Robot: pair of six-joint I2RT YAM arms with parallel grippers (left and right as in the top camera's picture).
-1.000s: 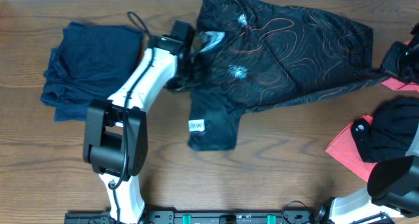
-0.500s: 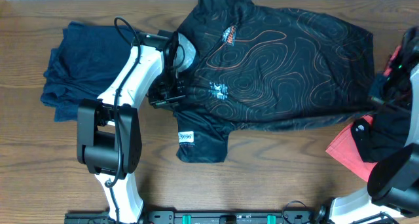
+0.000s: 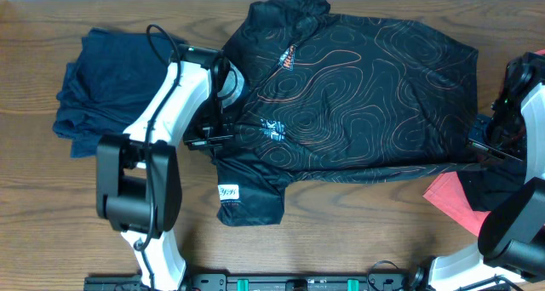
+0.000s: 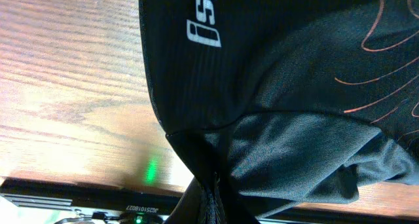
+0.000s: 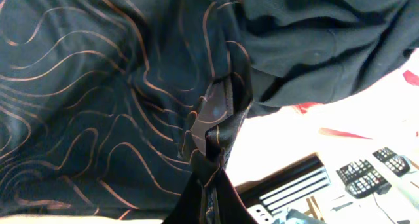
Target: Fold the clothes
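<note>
The black jersey (image 3: 358,87) with thin orange contour lines lies spread across the table's middle, one sleeve (image 3: 247,197) with a white label hanging toward the front. My left gripper (image 3: 213,138) is shut on the jersey's left edge; the left wrist view shows black fabric (image 4: 275,86) pinched between the fingers (image 4: 211,198). My right gripper (image 3: 487,146) is shut on the jersey's right edge, with patterned cloth (image 5: 98,99) bunched in the jaws (image 5: 213,185). A navy garment (image 3: 111,87) lies at the left. A coral-red garment (image 3: 451,202) and a plain black one (image 5: 327,40) lie at the right.
The wooden table (image 3: 366,231) shows bare wood along the front. The table's far edge runs just behind the jersey. The arm bases stand at the front edge, left (image 3: 140,197) and right (image 3: 515,231).
Both grippers have pulled the jersey toward the front. It was already spread out and still is. The left arm moved left and forward.
</note>
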